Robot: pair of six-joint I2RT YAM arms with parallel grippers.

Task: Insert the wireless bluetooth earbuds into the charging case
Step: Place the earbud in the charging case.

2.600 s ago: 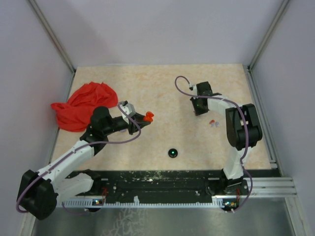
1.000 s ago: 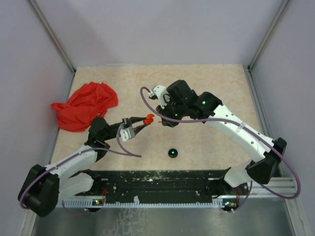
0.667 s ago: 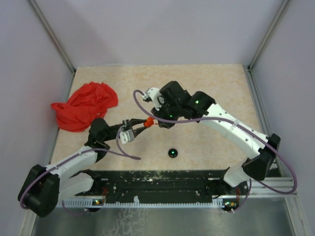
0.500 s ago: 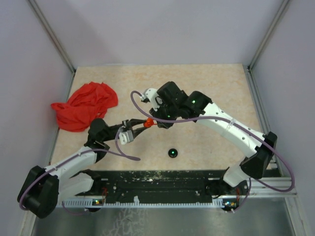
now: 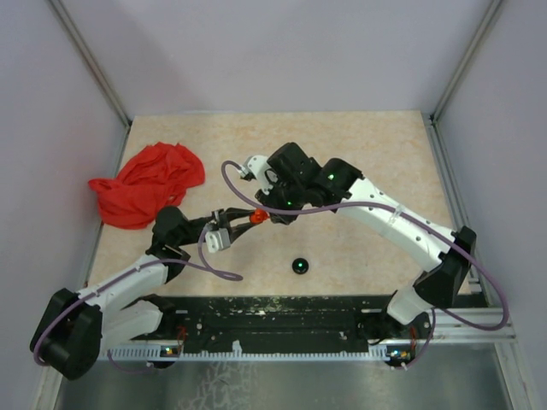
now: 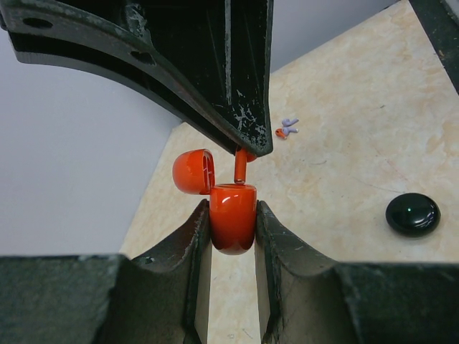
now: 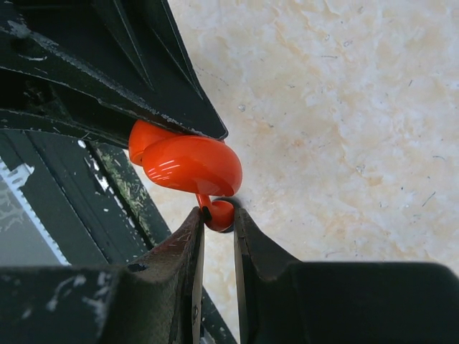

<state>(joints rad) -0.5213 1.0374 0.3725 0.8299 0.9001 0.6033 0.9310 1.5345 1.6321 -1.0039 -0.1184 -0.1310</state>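
Right pincer (image 7: 217,217) gripped earbud (image 6: 244,166), stem roughly level, at right side of open case (image 6: 233,223) clamped in left pincer (image 6: 229,211).

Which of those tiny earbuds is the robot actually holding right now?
The orange earbud pinched in the right gripper, at the mouth of the open orange case. The other tiny pieces, one lavender, one orange, lie loose on the table.

Red cloth (image 5: 145,184) left; black disc (image 5: 299,266) front

earbud (image 6: 244,166) top hidden, far pieces (image 6: 286,129) tiny (indistinct)
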